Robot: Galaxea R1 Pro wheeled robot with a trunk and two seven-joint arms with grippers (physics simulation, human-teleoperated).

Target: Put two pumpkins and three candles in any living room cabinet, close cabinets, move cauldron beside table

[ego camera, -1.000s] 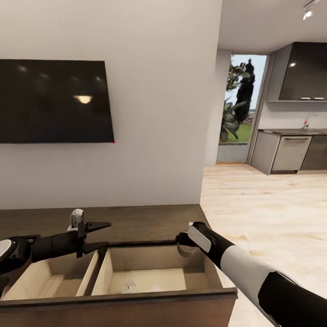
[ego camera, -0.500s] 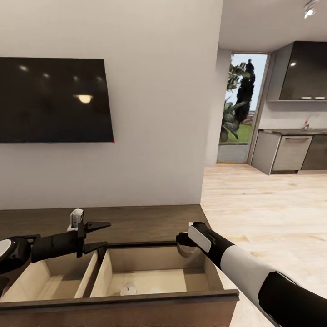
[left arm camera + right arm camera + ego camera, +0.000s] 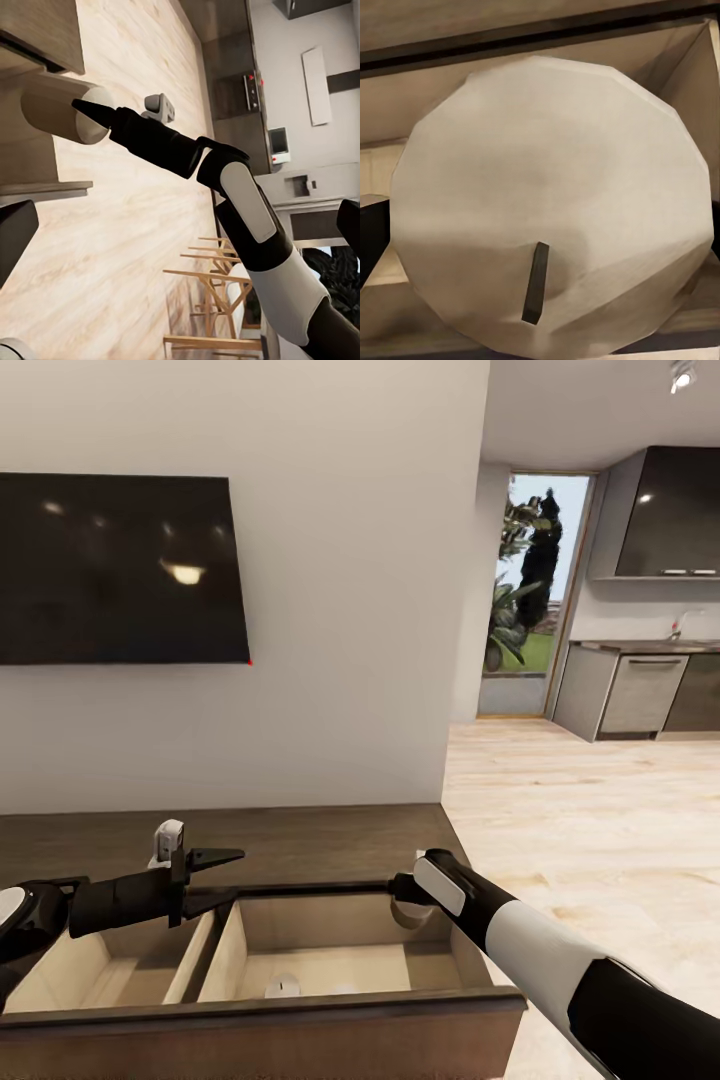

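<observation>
While hovering over the open drawer (image 3: 330,960) of the dark brown cabinet (image 3: 300,845), pinching a candle (image 3: 551,202) between the right gripper (image 3: 405,900) fingers, wick (image 3: 535,283) facing the wrist camera. Left gripper (image 3: 222,880) beside it above the drawer's divider, fingers spread and holding nothing. Another pale candle (image 3: 282,987) resting on the drawer floor, near its front wall. Above, a black TV (image 3: 115,568) on the wall.

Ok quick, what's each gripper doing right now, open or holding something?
Left gripper: open, empty, over the open pale-wood drawer.
Right gripper: shut on a stubby off-white candle.
</observation>
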